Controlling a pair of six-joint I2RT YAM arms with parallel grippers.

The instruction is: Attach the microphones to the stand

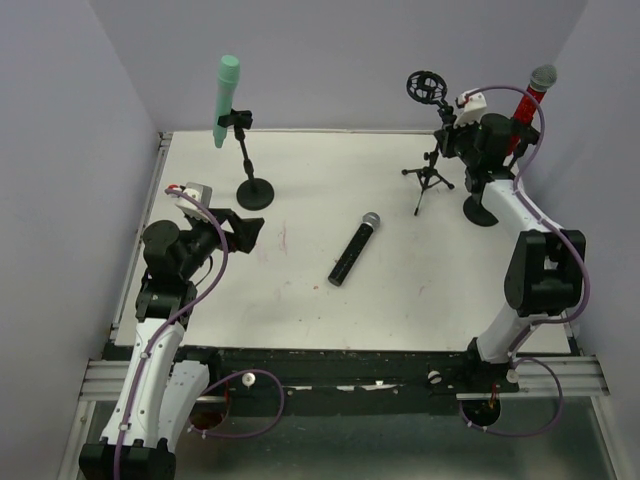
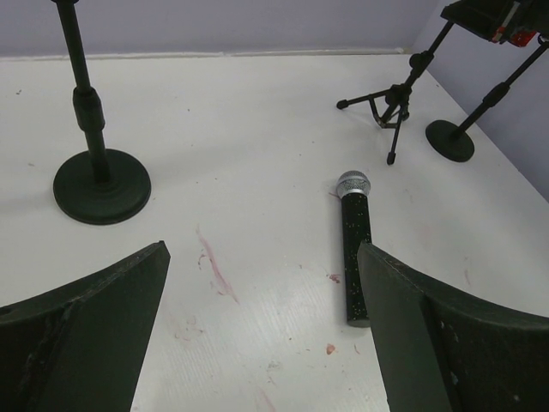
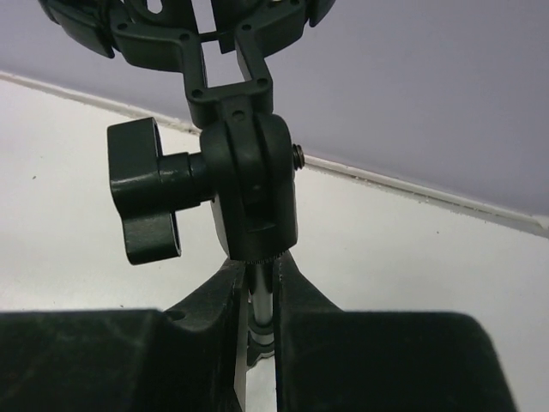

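The right gripper (image 3: pixel 257 296) is clamped on the tripod stand (image 3: pixel 249 189) pole, just under its knob; the left gripper (image 2: pixel 262 257) gapes wide near the black microphone (image 2: pixel 354 249) lying flat on the table (image 2: pixel 257 129).

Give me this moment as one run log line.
left gripper open | right gripper shut on tripod stand | black microphone lying on table | mint-green microphone, red microphone mounted

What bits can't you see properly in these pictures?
Top view: red microphone, lower end hidden behind the right arm.
Left wrist view: black microphone, part of one side behind a finger.
Right wrist view: shock mount, cut off by the top edge.
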